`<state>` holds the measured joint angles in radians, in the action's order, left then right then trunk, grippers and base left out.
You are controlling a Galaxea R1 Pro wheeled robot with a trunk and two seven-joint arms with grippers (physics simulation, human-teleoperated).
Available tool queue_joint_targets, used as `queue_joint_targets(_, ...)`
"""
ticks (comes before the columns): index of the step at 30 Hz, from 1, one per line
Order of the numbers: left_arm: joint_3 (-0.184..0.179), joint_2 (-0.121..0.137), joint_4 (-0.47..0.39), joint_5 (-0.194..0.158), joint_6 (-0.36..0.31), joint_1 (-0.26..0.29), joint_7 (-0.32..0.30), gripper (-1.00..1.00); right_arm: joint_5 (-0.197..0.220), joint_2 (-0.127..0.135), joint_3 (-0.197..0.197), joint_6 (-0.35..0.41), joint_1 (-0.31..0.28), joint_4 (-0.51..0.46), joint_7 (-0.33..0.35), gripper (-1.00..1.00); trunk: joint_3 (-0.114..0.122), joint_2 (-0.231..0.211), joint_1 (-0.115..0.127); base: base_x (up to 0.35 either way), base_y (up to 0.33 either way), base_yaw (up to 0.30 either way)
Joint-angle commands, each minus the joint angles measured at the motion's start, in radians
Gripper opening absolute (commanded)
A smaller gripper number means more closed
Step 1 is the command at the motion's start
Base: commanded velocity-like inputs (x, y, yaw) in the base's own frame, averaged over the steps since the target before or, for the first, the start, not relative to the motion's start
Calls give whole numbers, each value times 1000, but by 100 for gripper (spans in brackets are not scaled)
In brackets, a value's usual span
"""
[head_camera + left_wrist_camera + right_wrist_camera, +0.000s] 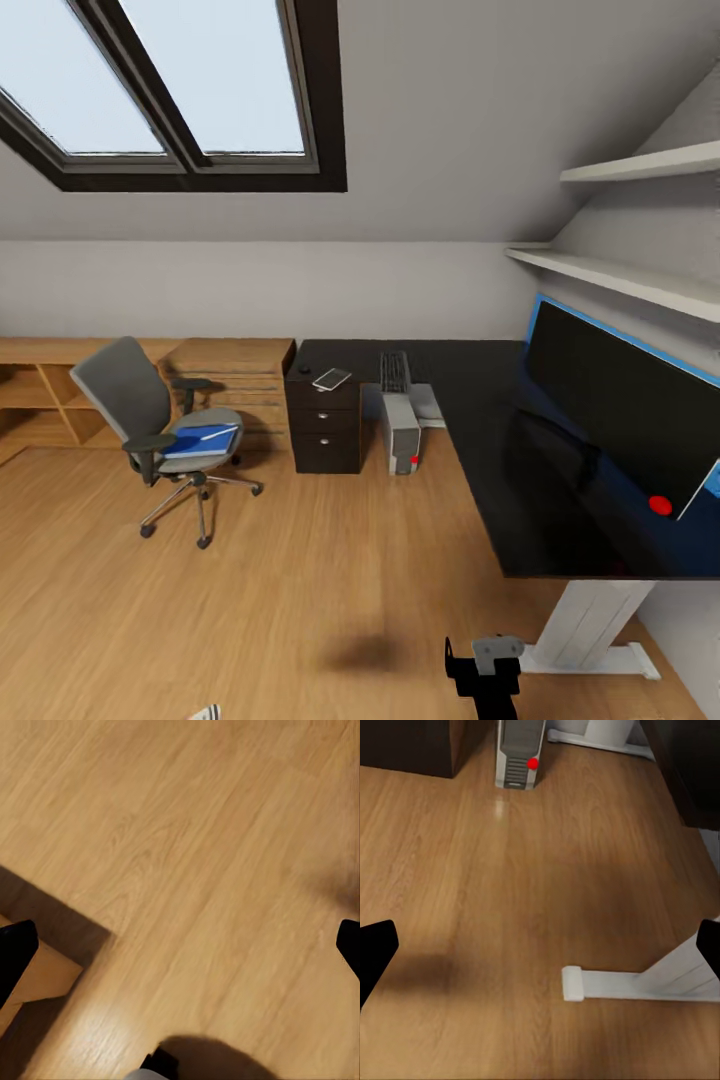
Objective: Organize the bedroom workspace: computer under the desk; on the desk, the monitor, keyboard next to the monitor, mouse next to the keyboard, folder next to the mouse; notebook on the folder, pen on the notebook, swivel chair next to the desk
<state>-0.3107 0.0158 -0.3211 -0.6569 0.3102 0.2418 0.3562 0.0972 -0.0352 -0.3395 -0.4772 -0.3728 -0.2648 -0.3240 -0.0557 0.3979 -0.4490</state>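
The black-topped desk runs along the right wall and the back. The monitor stands on it at the right. On the back part lie the keyboard, the pale notebook and the small black mouse. Below the desk stands the grey computer, which the right wrist view shows as the computer. The swivel chair stands out on the floor at the left, with the blue folder on its seat. My left gripper and right gripper hang open over bare floor. The pen cannot be made out.
A black drawer unit sits under the desk's back end beside a wooden chest of drawers and low wooden shelving. The white desk foot lies close under my right gripper. Wall shelves hang above the monitor.
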Motion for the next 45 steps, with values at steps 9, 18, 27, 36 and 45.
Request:
queue_joint_targets(9, -9, 1, -1, -7, 3, 1, 6, 100, 10, 0, -9, -4, -1, 1, -4, 100, 3, 2, -1, 216, 285, -229)
queue_joint_targets(18, -9, 0, -1, -6, 3, 1, 5, 100, 10, 0, -9, -4, -1, 1, -4, 100, 3, 2, -1, 224, 272, -40)
queue_joint_targets(27, -10, 0, -1, -6, 4, 1, 4, 100, 10, 0, -9, -4, -1, 2, -4, 100, 3, 2, -1, 322, 27, 0)
queue_joint_targets(36, -10, 0, -1, -6, 4, 1, 5, 100, 10, 0, -9, -4, -1, 1, -4, 100, 3, 2, -1, 330, 2, 0)
queue_joint_targets(45, -10, 0, -1, -6, 3, 1, 4, 100, 10, 0, -9, -4, -1, 1, -5, 100, 3, 2, -1, 326, 114, 0)
